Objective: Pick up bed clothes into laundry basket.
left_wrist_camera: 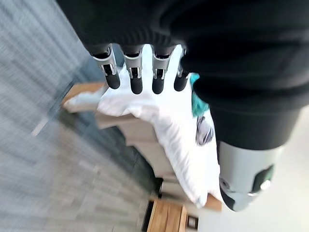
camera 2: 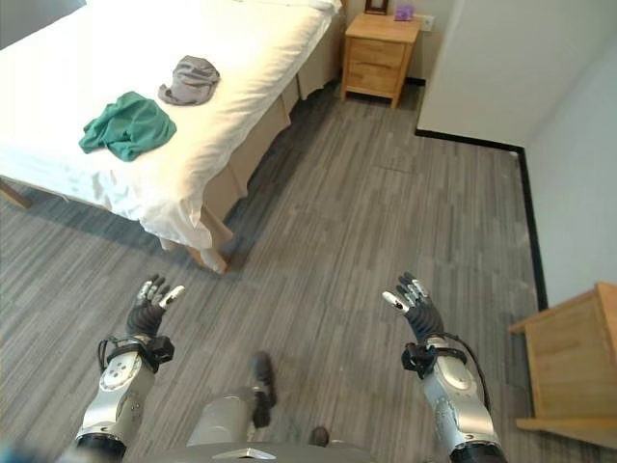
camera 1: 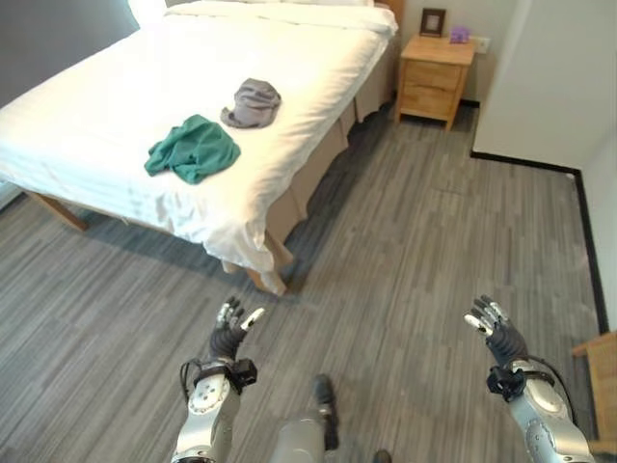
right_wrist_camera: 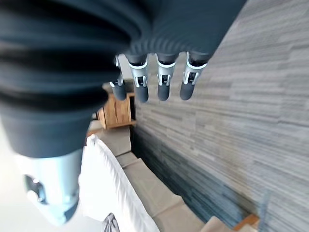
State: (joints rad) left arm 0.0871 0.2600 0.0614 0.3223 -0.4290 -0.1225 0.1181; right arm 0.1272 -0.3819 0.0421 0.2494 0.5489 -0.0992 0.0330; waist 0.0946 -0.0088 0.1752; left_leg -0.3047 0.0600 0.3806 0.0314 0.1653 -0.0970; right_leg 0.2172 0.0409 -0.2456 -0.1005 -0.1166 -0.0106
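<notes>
A crumpled green garment (camera 1: 194, 148) lies on the white bed (camera 1: 116, 106), near its foot end. A grey garment (camera 1: 253, 102) lies bunched just beyond it, toward the bed's right edge. Both show again in the right eye view as the green garment (camera 2: 127, 124) and the grey garment (camera 2: 190, 79). My left hand (camera 1: 229, 333) hovers over the floor in front of the bed's corner, fingers straight, holding nothing. My right hand (camera 1: 496, 331) is raised over the floor far to the right, also open and empty. In the left wrist view the fingers (left_wrist_camera: 136, 77) point toward the bed.
A wooden nightstand (camera 1: 434, 77) stands past the bed against the far wall. Another wooden piece of furniture (camera 2: 576, 357) sits at the right edge. A white wall (camera 1: 549, 77) with a dark baseboard bounds the right side. Grey plank floor (camera 1: 405, 251) stretches between me and the bed.
</notes>
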